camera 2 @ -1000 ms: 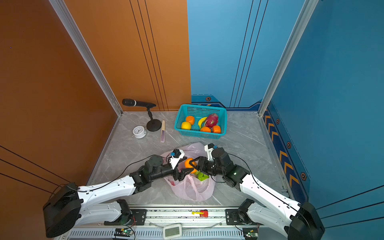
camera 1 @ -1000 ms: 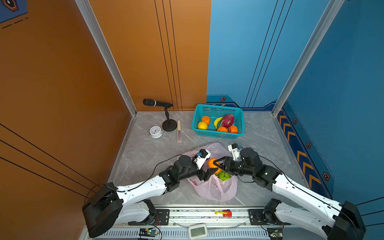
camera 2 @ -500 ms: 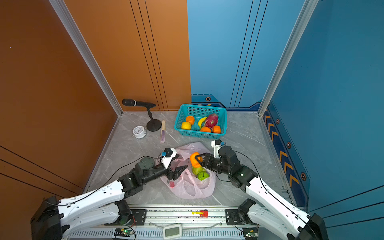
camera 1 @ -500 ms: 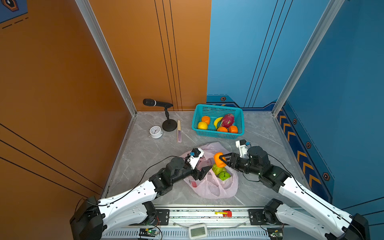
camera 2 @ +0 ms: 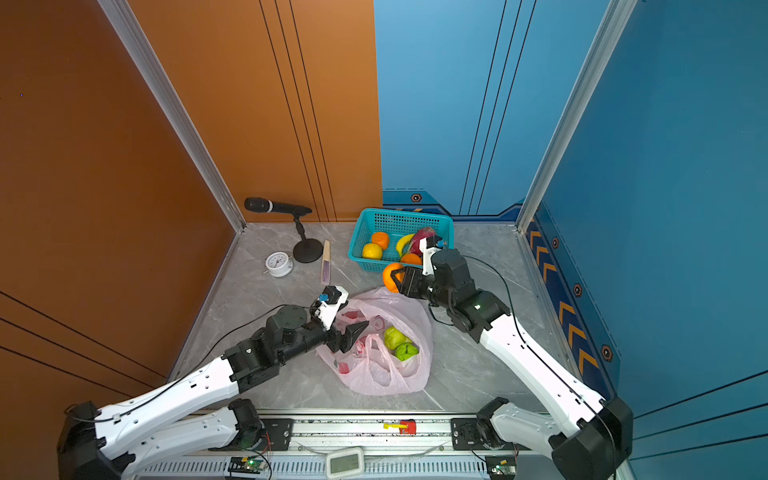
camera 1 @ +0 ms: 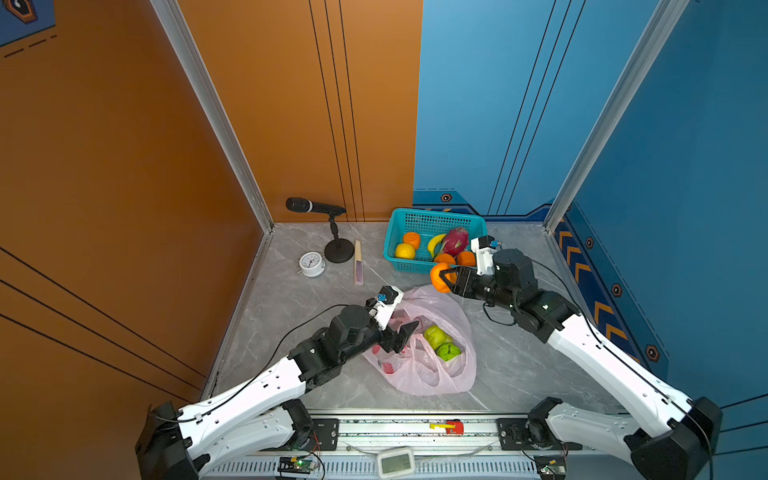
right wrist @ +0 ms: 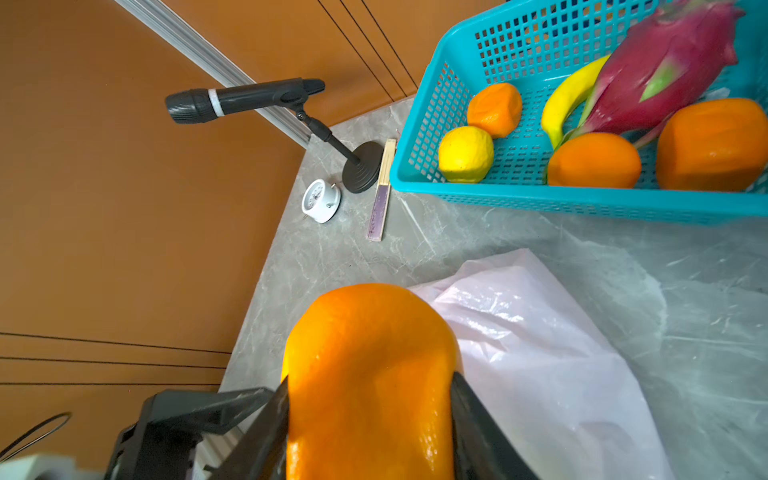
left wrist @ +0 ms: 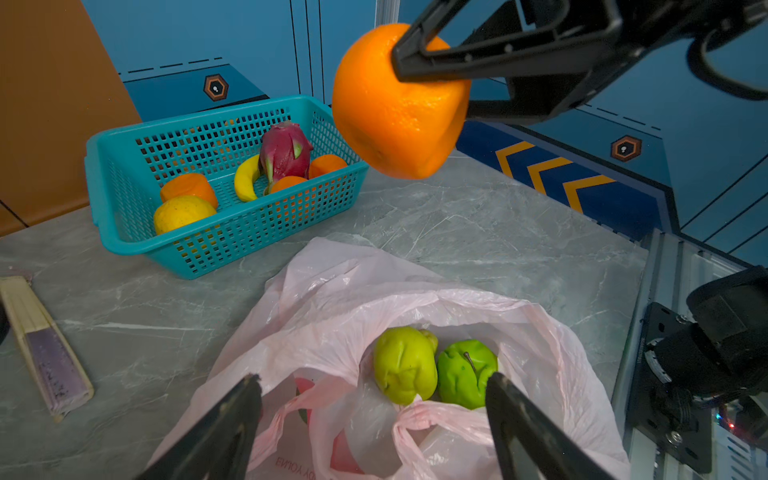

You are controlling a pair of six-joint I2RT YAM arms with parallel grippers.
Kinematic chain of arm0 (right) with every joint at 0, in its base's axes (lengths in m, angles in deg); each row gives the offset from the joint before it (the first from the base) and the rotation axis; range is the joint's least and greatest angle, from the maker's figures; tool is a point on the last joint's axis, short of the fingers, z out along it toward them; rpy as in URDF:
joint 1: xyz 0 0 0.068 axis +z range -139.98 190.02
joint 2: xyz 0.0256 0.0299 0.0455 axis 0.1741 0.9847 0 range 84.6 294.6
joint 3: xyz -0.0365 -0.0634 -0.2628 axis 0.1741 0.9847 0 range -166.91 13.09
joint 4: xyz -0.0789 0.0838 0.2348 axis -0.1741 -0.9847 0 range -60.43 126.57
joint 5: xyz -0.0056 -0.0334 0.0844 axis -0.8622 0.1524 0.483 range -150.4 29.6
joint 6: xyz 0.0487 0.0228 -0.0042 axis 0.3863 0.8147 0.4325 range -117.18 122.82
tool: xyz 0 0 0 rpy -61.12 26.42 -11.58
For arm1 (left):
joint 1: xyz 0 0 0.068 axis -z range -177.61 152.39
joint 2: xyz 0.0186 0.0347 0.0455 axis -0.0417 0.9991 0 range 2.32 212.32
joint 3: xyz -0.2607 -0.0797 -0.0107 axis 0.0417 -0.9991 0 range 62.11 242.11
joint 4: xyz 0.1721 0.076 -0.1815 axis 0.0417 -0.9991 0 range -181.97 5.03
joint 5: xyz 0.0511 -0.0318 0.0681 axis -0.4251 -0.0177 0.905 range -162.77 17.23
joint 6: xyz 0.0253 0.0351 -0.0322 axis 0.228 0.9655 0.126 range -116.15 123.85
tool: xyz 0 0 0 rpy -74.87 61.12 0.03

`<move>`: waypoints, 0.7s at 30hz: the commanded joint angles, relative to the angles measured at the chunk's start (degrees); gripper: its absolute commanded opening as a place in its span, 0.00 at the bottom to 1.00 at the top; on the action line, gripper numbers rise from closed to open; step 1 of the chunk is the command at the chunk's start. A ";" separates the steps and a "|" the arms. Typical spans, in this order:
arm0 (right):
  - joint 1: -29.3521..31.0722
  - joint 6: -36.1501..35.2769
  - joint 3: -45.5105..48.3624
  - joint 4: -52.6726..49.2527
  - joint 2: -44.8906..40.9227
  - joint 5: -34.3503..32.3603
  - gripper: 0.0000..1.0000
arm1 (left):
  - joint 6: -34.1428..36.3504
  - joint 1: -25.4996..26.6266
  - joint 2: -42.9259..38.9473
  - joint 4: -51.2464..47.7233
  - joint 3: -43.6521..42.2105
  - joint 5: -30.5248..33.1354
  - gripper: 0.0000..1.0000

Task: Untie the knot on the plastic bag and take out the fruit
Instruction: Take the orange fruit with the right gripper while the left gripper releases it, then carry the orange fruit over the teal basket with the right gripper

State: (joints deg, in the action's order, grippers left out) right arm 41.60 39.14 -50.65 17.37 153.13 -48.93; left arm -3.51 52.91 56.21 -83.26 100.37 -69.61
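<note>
Right jaws pinch an orange (camera 1: 438,277) (right wrist: 370,374), one finger on each flank. It hangs clear of the worktop (camera 1: 291,299), close to the front rim of the basket (camera 1: 399,224), over the gap between basket and bag (camera 1: 436,374).

Left jaws are spread wide with nothing gripped. In the left wrist view the two fingers (left wrist: 224,428) stand either side of the bag's (left wrist: 332,299) open mouth. I cannot tell whether they touch the film.

The bag lies slumped on the worktop in front of the basket, mouth gaping upward. One handle loop droops across the opening. I cannot make out a knot.

Inside the bag, side by side and touching, are a pear (left wrist: 405,365) and a round green fruit (left wrist: 465,374).

In the basket:
- three oranges (right wrist: 594,160)
- a yellow citrus (right wrist: 465,153)
- a dragon fruit (right wrist: 665,66)
- a banana (right wrist: 569,95)

To the left of the basket in both top views are a folded fan (camera 1: 358,264), a microphone (camera 1: 316,206) on its stand and a small clock (camera 1: 311,264).
</note>
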 commanded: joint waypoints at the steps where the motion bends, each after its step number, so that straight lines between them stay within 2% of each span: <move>1: -0.95 -7.60 -6.58 -5.19 6.01 -3.18 0.52 | -0.66 -0.60 0.66 -6.66 4.34 3.57 0.85; 5: -2.18 -11.19 -14.15 -6.81 14.46 -4.09 0.52 | -1.65 -1.00 2.41 -11.64 7.77 6.33 0.85; 6: -2.51 -11.99 -15.74 -7.01 16.34 -3.96 0.52 | -2.07 -1.12 2.91 -12.08 8.39 6.90 0.90; 8: -3.24 -13.40 -19.78 -7.96 20.69 -4.43 0.53 | -2.12 -1.58 3.67 -15.24 9.34 6.52 0.90; 14: -4.80 -18.66 -32.02 -11.37 33.10 -6.16 0.53 | -2.01 -2.16 4.13 -15.33 9.66 4.71 0.91; 21: -7.23 -20.27 -44.51 -13.90 45.85 -5.75 0.53 | -3.04 -2.50 4.38 -15.23 9.53 4.14 0.92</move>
State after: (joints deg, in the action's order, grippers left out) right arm 35.37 21.17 -90.96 6.64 196.08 -53.46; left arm -5.50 50.99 60.30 -97.53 108.53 -65.24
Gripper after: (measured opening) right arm 0.528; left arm 0.921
